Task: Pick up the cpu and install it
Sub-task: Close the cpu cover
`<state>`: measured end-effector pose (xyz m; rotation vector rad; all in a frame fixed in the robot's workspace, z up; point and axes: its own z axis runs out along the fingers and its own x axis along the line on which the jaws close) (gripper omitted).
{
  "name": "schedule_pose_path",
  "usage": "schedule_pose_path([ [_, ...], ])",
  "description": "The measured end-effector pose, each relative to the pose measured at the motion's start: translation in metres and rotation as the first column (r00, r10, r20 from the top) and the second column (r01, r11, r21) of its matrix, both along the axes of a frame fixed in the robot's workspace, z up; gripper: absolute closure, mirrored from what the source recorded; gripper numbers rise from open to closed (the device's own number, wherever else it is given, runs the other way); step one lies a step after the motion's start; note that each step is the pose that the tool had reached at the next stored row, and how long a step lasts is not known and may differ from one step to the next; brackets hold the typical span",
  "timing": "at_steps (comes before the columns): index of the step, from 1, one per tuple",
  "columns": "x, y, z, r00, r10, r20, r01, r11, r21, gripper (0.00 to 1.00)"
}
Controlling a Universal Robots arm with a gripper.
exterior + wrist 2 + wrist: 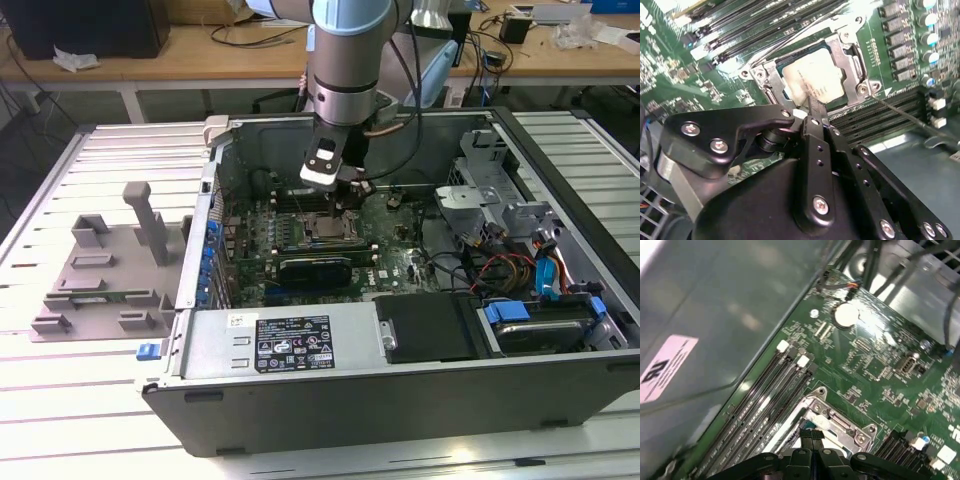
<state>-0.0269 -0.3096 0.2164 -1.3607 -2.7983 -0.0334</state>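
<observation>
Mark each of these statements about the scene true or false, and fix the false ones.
1. The cpu lies inside the metal socket frame on the motherboard. True.
2. The gripper hangs over the grey fixture tray. False: it is inside the computer case, right at the socket frame, by the cpu's edge.
3. The computer case lies on its side with the side open, so the motherboard is exposed. True.
4. The fixture tray stands inside the computer case. False: it sits outside on the slatted table, at the exterior view's left of the case.
</observation>
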Motion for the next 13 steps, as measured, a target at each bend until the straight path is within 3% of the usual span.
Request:
schedule_pose_path([
  [3, 0.0000, 0.0000, -0.0001, 0.9968, 0.079, -0.0001, -0.079, 0.9968, -0.0018, 0.89],
  [5, 0.0000, 0.0000, -0.0002, 0.9917, 0.129, -0.0002, -0.129, 0.9917, -0.0030, 0.89],
  [7, 0.0000, 0.0000, -0.0002, 0.9809, 0.194, -0.0006, -0.194, 0.9809, -0.0046, 0.89],
  [9, 0.0000, 0.0000, -0.0004, 0.9652, 0.261, -0.0017, -0.261, 0.9652, -0.0097, 0.89],
  [11, -0.0001, 0.0000, -0.0003, 0.9554, 0.295, -0.0058, -0.295, 0.9551, -0.0237, 0.89],
  [12, -0.0001, 0.0000, -0.0004, 0.9472, 0.320, -0.0101, -0.321, 0.9465, -0.0367, 0.89],
  [13, -0.0002, 0.0000, -0.0003, 0.9423, 0.335, -0.0127, -0.335, 0.9412, -0.0441, 0.89],
])
